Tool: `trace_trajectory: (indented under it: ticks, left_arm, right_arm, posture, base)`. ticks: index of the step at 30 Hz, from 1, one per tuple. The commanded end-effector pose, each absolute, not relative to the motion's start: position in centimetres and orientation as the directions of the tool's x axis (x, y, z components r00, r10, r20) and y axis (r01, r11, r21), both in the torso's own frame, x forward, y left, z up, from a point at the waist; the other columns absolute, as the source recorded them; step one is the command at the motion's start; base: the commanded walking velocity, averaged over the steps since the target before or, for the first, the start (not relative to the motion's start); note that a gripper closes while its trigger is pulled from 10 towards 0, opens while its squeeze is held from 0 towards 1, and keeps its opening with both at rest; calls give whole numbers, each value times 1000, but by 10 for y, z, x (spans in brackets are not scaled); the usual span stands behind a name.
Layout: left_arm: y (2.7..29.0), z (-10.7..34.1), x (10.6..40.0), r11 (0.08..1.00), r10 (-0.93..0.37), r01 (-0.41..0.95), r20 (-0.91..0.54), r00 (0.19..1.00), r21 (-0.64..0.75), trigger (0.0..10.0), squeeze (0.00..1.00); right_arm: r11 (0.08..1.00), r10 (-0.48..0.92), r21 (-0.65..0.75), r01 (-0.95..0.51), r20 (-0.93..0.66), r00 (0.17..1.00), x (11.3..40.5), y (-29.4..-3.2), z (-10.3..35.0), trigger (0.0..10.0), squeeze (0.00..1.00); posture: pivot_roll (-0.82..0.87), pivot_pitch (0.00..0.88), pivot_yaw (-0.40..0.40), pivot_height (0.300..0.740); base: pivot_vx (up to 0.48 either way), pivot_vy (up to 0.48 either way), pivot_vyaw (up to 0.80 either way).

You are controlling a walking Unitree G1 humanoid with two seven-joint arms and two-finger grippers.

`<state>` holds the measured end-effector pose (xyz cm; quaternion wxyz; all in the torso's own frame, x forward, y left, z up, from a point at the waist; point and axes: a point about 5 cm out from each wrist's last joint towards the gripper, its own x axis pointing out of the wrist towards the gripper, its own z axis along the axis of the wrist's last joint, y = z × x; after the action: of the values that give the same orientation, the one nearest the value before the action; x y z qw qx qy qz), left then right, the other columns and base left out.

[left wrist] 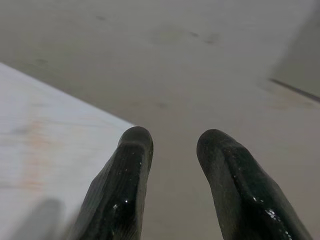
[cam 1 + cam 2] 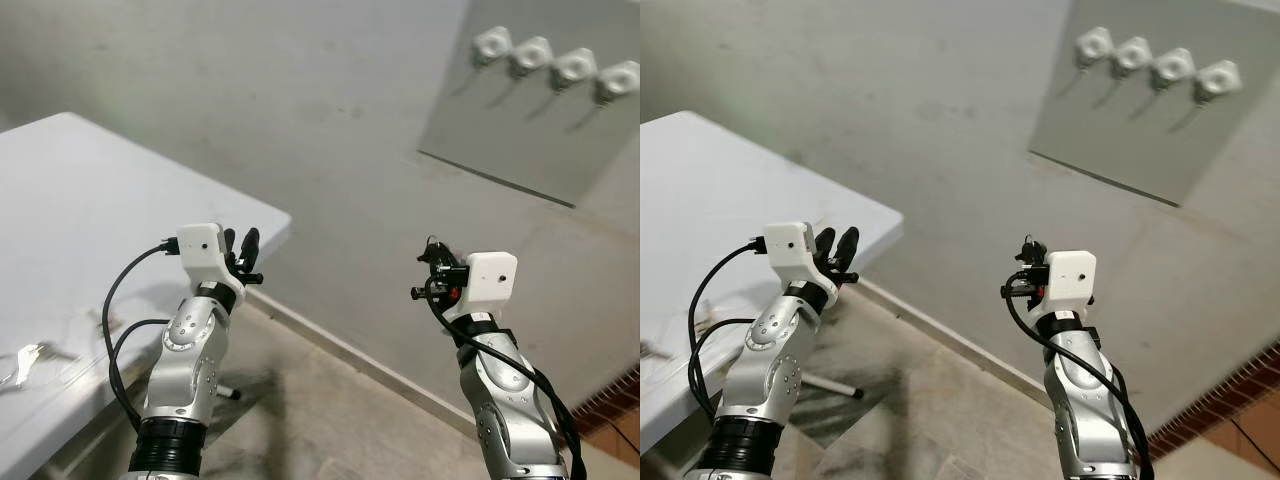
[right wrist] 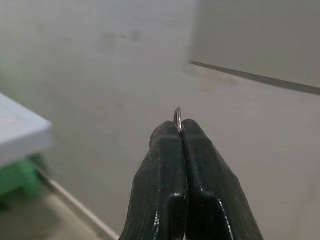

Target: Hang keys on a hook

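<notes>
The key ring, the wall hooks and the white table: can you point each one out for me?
key ring (image 3: 177,114): right wrist view, the metal loop poking above the fingertips.
wall hooks (image 2: 532,55): left eye view, second hook's white base.
white table (image 2: 90,200): left eye view, top with keys on it.

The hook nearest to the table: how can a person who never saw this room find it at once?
Find the grey panel on the wall, upper right. Four white hooks run along its top. The wanted hook is the leftmost, with neighbours only to its right.

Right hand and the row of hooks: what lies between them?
Only bare grey wall between the right hand, pinching a key ring, and the hooks, in both eye views.
</notes>
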<state>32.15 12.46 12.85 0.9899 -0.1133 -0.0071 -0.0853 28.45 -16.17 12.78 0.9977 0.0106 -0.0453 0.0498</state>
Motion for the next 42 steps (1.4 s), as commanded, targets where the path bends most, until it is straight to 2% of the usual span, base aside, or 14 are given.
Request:
trace_trajectory:
  ticks: [1, 29, 34, 38, 42]
  left_arm:
    - [125, 128, 323, 967, -162, 163, 22, 987, -197, 10000, 0]
    - [116, 126, 319, 959, -220, 219, 19, 975, -178, 10000, 0]
    - [117, 127, 319, 959, -224, 223, 16, 975, -173, 10000, 0]
    - [119, 129, 322, 960, -230, 229, 12, 973, -161, 10000, 0]
    - [118, 132, 323, 958, -242, 241, 10, 970, -157, 10000, 0]
  right_arm:
    - [994, 103, 19, -106, 121, 987, 286, -160, 136, 10000, 0]
    - [995, 84, 49, -91, 129, 988, 286, -156, 133, 10000, 0]
    - [997, 12, 79, -17, 61, 998, 291, -157, 126, 10000, 0]
    - [987, -93, 128, 99, -56, 994, 297, -162, 118, 10000, 0]
    - [981, -128, 134, 138, -78, 989, 296, -166, 115, 10000, 0]
  posture:
    - [85, 0, -61, 740]
    - [93, 0, -35, 740]
    - [96, 0, -18, 740]
    - [90, 0, 7, 740]
    - [85, 0, 28, 740]
  base:
    - [0, 0, -750]
    - [0, 0, -724]
    - [0, 0, 0]
    - [0, 0, 0]
    - [0, 0, 0]
